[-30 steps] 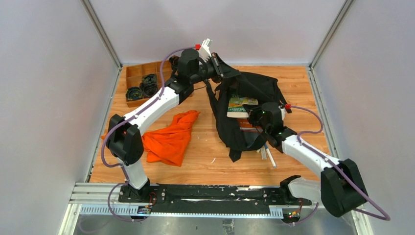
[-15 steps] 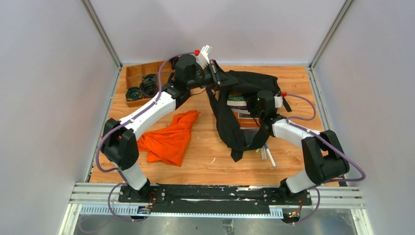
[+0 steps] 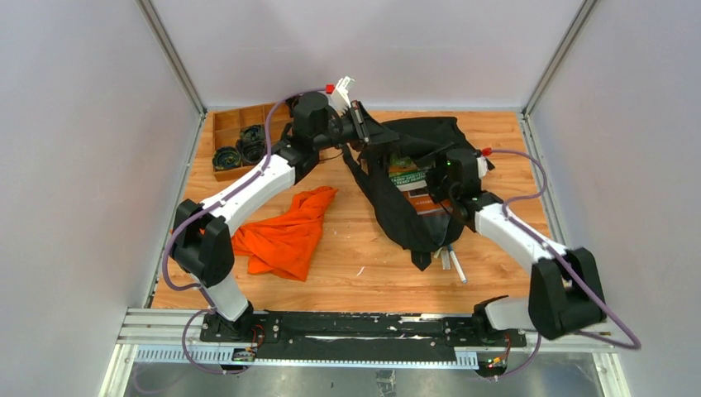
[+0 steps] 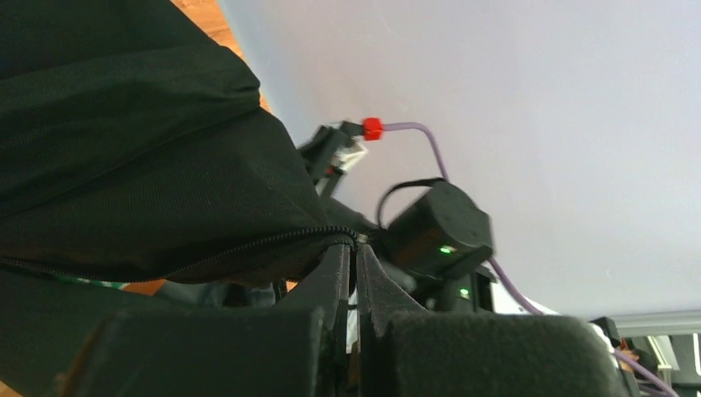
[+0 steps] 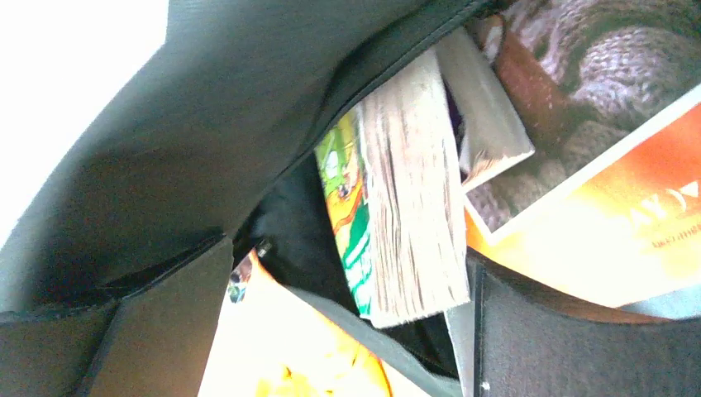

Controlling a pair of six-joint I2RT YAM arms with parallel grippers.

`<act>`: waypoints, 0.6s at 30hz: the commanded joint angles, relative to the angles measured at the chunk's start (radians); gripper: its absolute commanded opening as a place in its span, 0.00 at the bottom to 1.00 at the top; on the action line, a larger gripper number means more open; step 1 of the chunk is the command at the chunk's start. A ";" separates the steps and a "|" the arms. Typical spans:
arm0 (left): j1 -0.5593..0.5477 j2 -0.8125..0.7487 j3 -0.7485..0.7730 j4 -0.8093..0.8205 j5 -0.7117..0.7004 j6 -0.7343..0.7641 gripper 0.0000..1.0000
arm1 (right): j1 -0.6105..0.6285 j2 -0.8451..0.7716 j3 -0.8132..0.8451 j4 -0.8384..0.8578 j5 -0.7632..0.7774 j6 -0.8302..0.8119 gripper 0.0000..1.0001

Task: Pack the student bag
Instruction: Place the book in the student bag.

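The student bag (image 3: 397, 219) is a black backpack lying on the wooden table, its mouth held up. My left gripper (image 3: 361, 124) is shut on the bag's zipper edge (image 4: 273, 241), its fingertips (image 4: 345, 256) pinched together under the fabric (image 4: 124, 157). A thick green-covered book (image 3: 407, 175) sits in the bag's mouth. In the right wrist view this book (image 5: 405, 207) stands page-edges out between the fingers of my right gripper (image 5: 355, 331), which is open and apart from it. My right gripper (image 3: 430, 178) is at the bag's opening.
An orange cloth (image 3: 285, 231) lies left of the bag. A wooden tray (image 3: 227, 131) with black round parts stands at the back left. An orange-covered book (image 5: 628, 215) lies beside the green one. Pens (image 3: 453, 265) lie near the bag's front end.
My right gripper has opened and let go of the green book, which now sits deeper in the bag's mouth. The right arm has shifted. The left gripper still holds the bag's edge.
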 commanded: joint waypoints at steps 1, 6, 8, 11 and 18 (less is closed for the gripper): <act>0.006 -0.023 0.000 0.077 0.039 -0.009 0.00 | -0.003 -0.190 -0.024 -0.112 -0.020 -0.101 0.95; 0.008 -0.017 -0.022 0.076 0.034 -0.010 0.00 | 0.001 -0.410 -0.101 -0.202 -0.032 -0.211 0.94; 0.007 -0.013 -0.034 0.075 0.041 -0.012 0.00 | 0.003 -0.494 -0.114 -0.271 -0.045 -0.277 0.93; 0.006 -0.018 -0.078 0.076 0.046 -0.005 0.00 | 0.005 -0.605 -0.120 -0.391 -0.036 -0.352 0.93; -0.008 -0.028 -0.120 0.075 0.045 0.000 0.00 | 0.033 -0.627 -0.059 -0.517 -0.140 -0.586 0.90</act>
